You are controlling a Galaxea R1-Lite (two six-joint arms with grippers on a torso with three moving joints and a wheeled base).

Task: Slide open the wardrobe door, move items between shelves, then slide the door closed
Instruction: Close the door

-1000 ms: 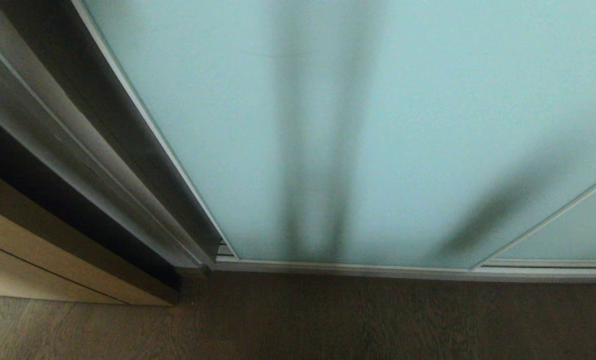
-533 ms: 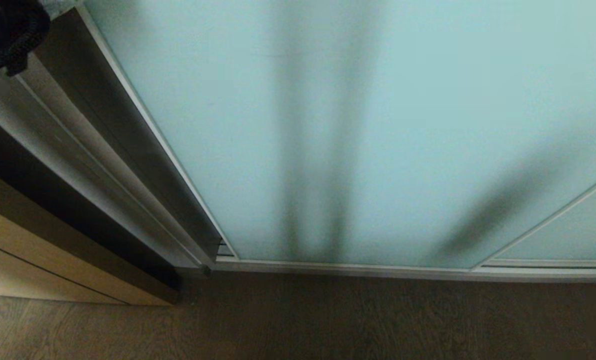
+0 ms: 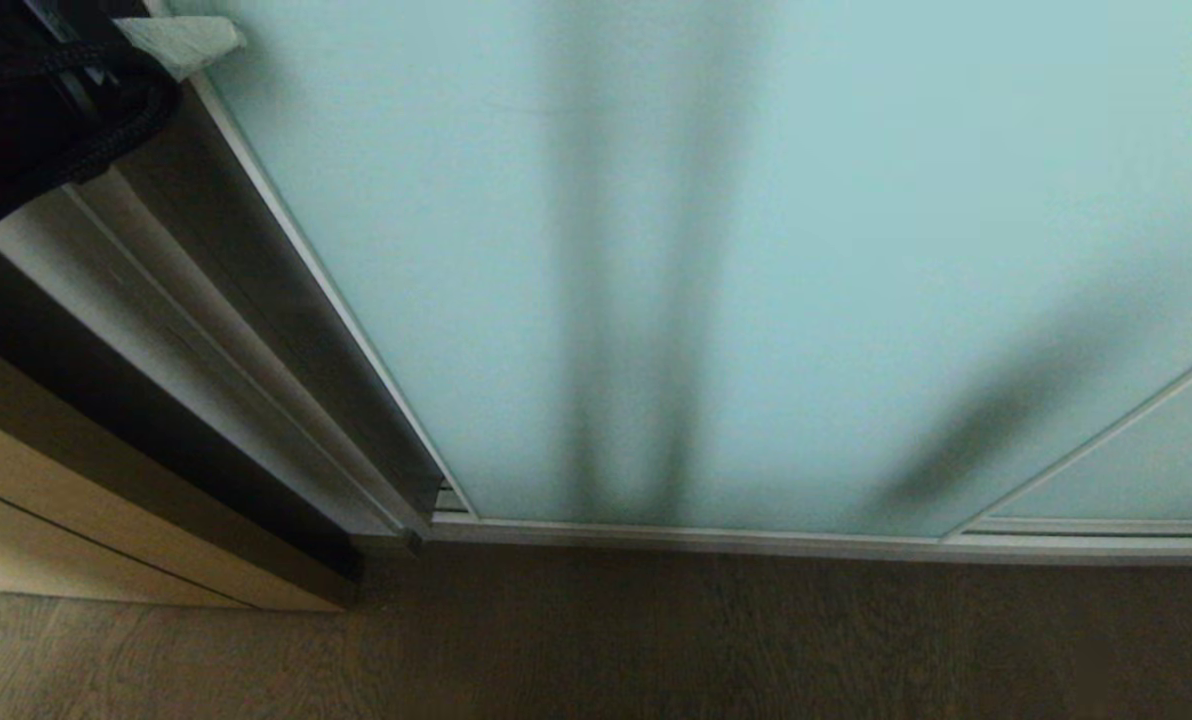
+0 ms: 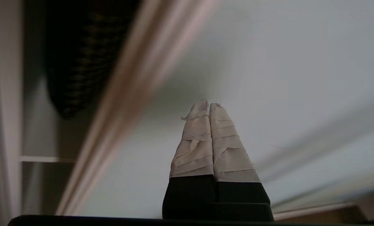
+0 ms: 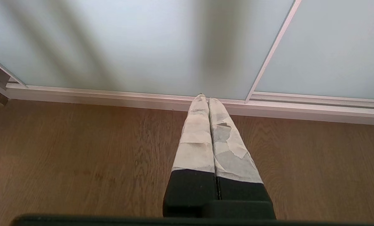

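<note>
— Where's the sliding wardrobe door [image 3: 716, 260] from where you stand?

— It fills most of the head view, a frosted aqua pane in a slim silver frame. Its left edge runs from about 11 o'clock down to 7 o'clock, where it meets the floor track [image 3: 806, 542]. A second pane [image 3: 1146, 470] overlaps it at 4 o'clock.

— Any room beside that edge?

— A narrow dark gap, then grey frame strips and a tan wooden cabinet front [image 3: 66, 520] at 8 o'clock. The wooden floor [image 3: 656, 640] lies bare along 6 o'clock, in front of the track.

— And the left tool?

— The left tool [image 4: 205, 108] is up at 10 o'clock in the head view, its taped tip poking past the door's edge with black cabling behind it. In its wrist view the two taped fingers [image 4: 195, 141] are pressed together with nothing between them, pointing at the pale glass just beside the frame strip. Past that strip a dark, faintly checked piece [image 4: 77, 62] sits inside the wardrobe above a shelf [image 4: 45, 159]; it is too blurred to name.

— The right one?

— The right tool [image 5: 205, 99] hangs low, fingers pressed together and empty, tips aimed at the floor track below the join of the two panes.
</note>
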